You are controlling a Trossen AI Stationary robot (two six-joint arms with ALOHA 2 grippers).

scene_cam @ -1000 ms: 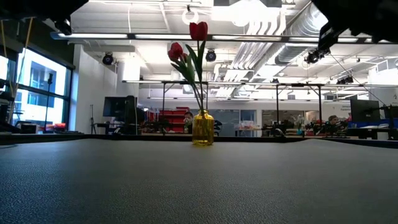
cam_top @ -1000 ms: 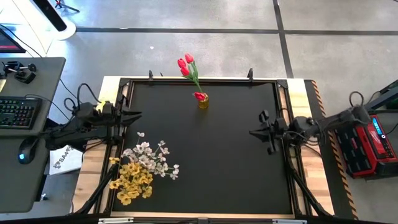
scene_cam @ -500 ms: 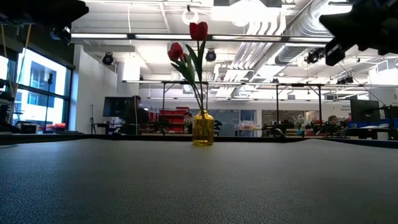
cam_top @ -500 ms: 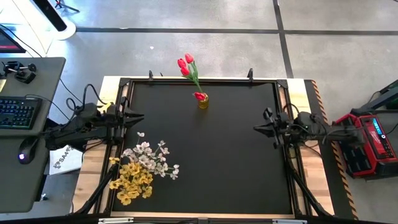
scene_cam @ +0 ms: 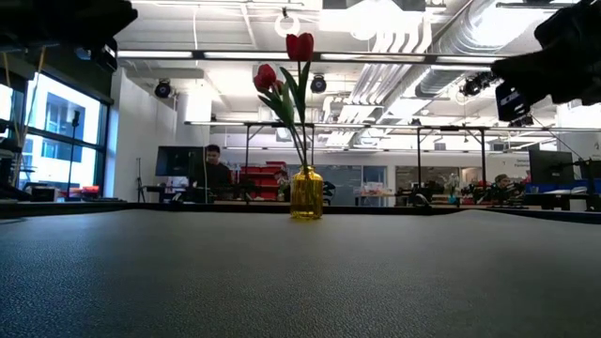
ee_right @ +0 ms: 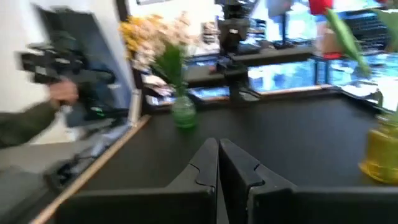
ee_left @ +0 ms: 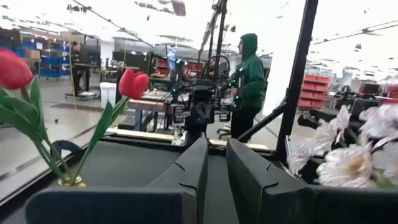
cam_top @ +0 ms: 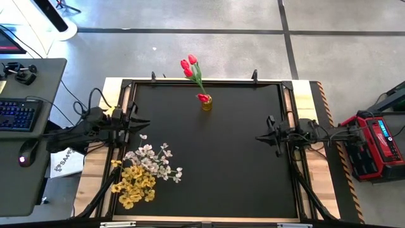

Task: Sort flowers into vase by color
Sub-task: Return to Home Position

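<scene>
The left pincer (cam_top: 144, 121) hangs just inside the left edge of the tabletop (cam_top: 221, 164), about halfway along it. It's empty, with only a sliver of gap between its fingers (ee_left: 194, 167). The right pincer (cam_top: 258, 137) mirrors it just inside the right edge, also holding nothing, fingers pressed together. They point inward at each other, and the left one is close to the white blossoms. Down in the near left corner are the yellow blossoms (cam_top: 133, 182), and going by the right wrist view they look to be standing in a green vase (ee_right: 183, 116). The white blossoms (cam_top: 152, 158) are bunched right up against them on the side toward the middle, and I can't make out what they're standing in. Way over at the middle of the far edge there's a yellow vase (cam_top: 207, 104) with the red tulips (cam_top: 188, 66) standing in it, heads fanned out a little. Past the tabletop, a person (scene_cam: 214, 169) is out in the room.
</scene>
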